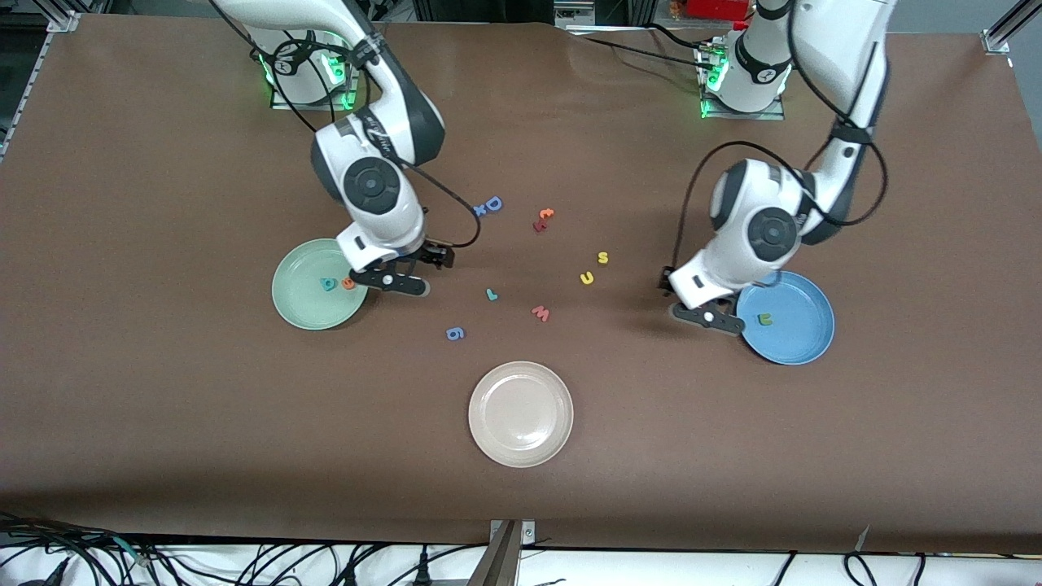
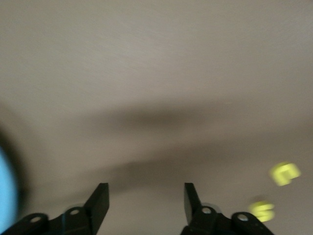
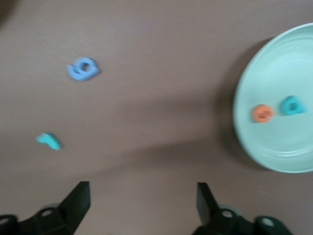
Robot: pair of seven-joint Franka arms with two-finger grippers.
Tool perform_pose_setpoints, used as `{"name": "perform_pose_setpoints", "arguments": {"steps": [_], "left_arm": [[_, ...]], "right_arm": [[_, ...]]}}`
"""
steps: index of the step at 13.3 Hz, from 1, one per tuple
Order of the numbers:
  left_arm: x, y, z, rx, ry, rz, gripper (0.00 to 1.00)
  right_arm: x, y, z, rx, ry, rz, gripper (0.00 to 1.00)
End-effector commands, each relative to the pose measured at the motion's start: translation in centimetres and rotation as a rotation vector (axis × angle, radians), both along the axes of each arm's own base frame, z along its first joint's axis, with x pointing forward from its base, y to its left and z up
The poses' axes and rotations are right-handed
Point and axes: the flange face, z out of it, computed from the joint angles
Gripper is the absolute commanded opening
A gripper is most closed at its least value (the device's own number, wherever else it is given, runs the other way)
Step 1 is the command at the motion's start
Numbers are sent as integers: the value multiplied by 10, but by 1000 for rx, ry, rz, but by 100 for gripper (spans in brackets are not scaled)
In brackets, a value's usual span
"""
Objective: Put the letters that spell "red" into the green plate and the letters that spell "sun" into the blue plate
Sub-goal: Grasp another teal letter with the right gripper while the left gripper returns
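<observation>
Both end effectors hang empty with fingers spread. Right end effector (image 3: 142,205) is over the bare worktop (image 1: 163,423) just beside the green plate (image 1: 305,313), where the orange "e" (image 1: 349,283) and teal "d" (image 1: 328,283) lie side by side. Left end effector (image 2: 144,203) is over the worktop beside the blue plate (image 1: 802,342), which holds the dark green "n" (image 1: 764,318).

Between the arms lie the small teal "r" (image 1: 492,295), the yellow "s" (image 1: 603,257) and yellow "u" (image 1: 587,277), plus a blue "g" (image 1: 456,333), a red-pink "w" (image 1: 540,312), a blue capital "D" (image 1: 492,204) and an orange "t" (image 1: 546,214). A beige-white plate (image 1: 521,413) sits nearest the front camera.

The right wrist hides part of the green plate's rim; the left wrist view is heavily blurred.
</observation>
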Motion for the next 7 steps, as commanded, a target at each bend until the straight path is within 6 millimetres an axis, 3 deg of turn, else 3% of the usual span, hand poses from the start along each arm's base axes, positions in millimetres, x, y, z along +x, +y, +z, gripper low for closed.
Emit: {"name": "perform_pose_setpoints", "arguments": {"steps": [1,5,7], "left_arm": [[-3,-42,-4,-6,30,255,69],[0,-81,-11,-21,79,587,69],[-2,-97,-16,-11,88,656,69]], "right_arm": [[4,44,-39,58,-62,-174,92],[19,80,-66,85,-92,-425,72],[24,96,-80,87,-93,-576,72]]}}
